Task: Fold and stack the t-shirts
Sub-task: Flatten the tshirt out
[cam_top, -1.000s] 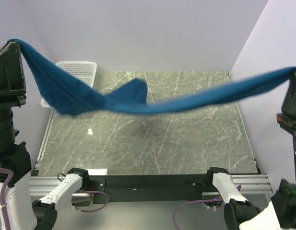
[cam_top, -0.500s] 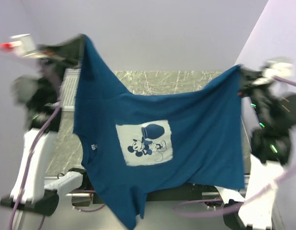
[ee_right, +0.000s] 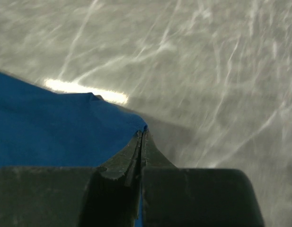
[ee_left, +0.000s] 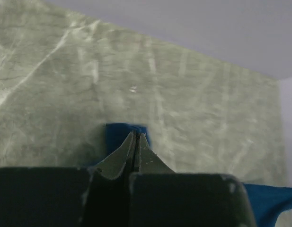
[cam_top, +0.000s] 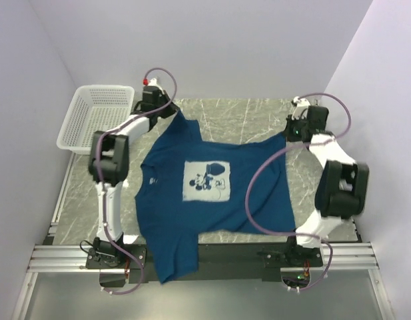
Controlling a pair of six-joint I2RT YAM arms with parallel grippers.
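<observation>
Left gripper [ee_left: 136, 135] seemingly pinches far t-shirt [cam_top: 258, 170] corner.

Deep blue t-shirt [cam_top: 212, 207], pale square cartoon print [cam_top: 207, 180] with dark figure. Fingers [ee_left: 121, 160] dark grey (both arms alike). Surface [cam_top: 258, 117] beyond the fingers grey-green marble, white veins. Basket [cam_top: 98, 117] white mesh. Walls [cam_top: 192, 40] pale lilac.

No legible text on t-shirt [cam_top: 166, 213]
</observation>
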